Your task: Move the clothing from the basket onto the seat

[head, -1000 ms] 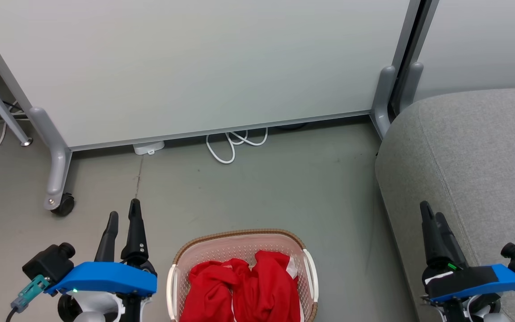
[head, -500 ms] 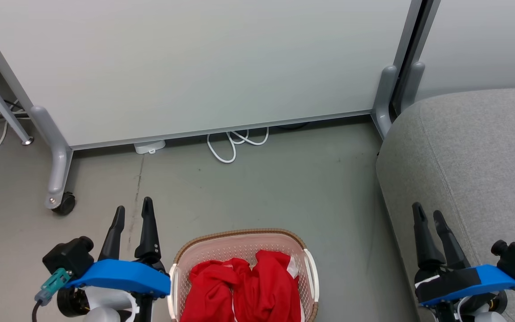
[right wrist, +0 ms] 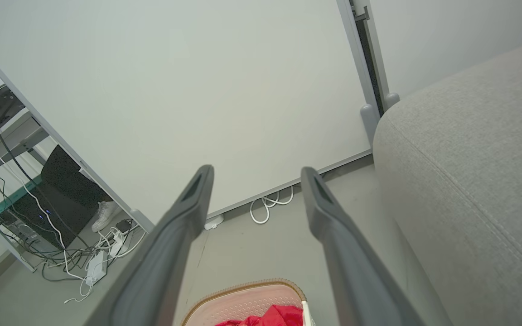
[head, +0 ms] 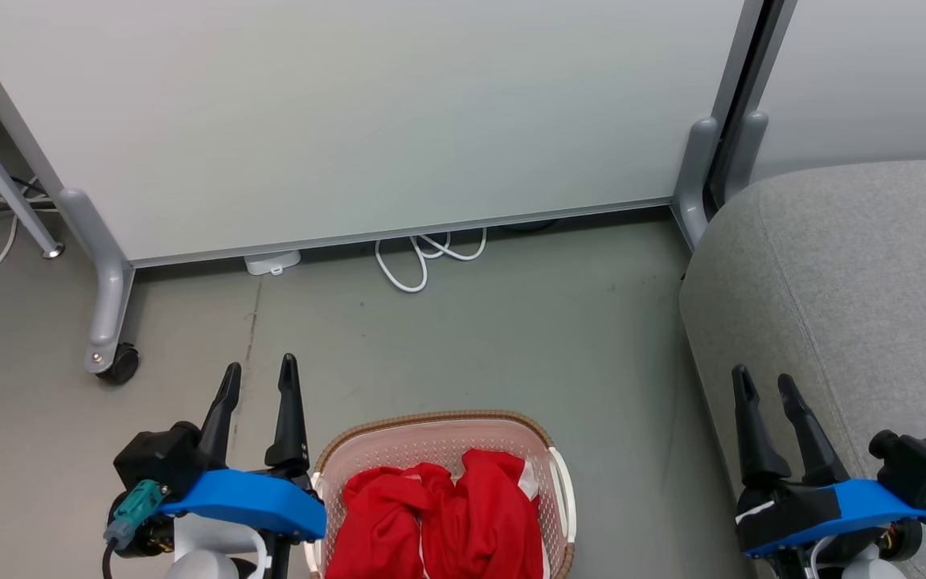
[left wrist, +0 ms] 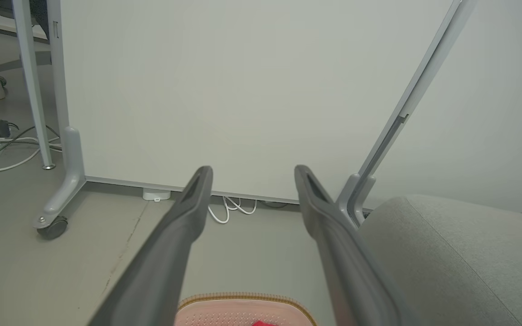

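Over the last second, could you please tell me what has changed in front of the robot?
The left pincer has slid inward, toward the basket. The right pincer has edged slightly inward too, and is still over the edge of the seat. Nothing was taken hold of or let go: both pincers stay open and empty. The clothing lies in the basket as before.

Pale partitions over a scuffed grey floor

A white mobile partition panel [head: 350, 121] stands on grey feet, with a black castor [head: 119, 363] under the left one, and a second panel [head: 873, 72] just beside its right edge. A white cable [head: 424, 256] loops out from under it onto the grey floor [head: 471, 338], near a small white box [head: 272, 262]. A metal table leg [head: 5, 190] slants at far left.
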Robot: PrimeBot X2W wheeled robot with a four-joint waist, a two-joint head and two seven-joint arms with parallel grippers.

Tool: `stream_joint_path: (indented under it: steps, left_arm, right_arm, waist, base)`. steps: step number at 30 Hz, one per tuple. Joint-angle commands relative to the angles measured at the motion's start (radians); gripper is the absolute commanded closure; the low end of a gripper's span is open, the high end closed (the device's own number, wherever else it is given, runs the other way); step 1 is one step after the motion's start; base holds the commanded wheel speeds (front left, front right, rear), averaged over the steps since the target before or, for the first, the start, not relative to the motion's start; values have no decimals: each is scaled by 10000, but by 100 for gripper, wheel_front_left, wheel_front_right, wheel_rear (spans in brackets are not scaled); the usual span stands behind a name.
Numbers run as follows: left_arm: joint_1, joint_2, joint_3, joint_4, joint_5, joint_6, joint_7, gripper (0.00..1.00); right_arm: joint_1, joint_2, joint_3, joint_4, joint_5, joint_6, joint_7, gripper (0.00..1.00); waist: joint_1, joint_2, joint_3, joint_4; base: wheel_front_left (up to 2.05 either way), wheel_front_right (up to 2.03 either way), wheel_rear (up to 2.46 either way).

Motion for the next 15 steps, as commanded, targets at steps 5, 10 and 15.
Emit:
stream_joint_path:
  steps: [5,10,15]
  left_arm:
    - [-212,84,-129,0,681,42,-199,0]
    - [-215,89,-217,50,1163,75,-321,0]
    - [-240,92,-283,91,1605,104,-432,0]
  right_arm:
    - [-171,-82,49,-45,-704,19,-191,0]
    - [-165,-85,94,-33,-1158,20,-315,0]
    - [-203,-87,133,-62,-1627,21,-423,0]
  waist:
    - [0,0,-11,31]
    - [0,0,-1,52]
    - [0,0,26,63]
  base:
    - [0,0,0]
    - [0,0,0]
    - [0,0,0]
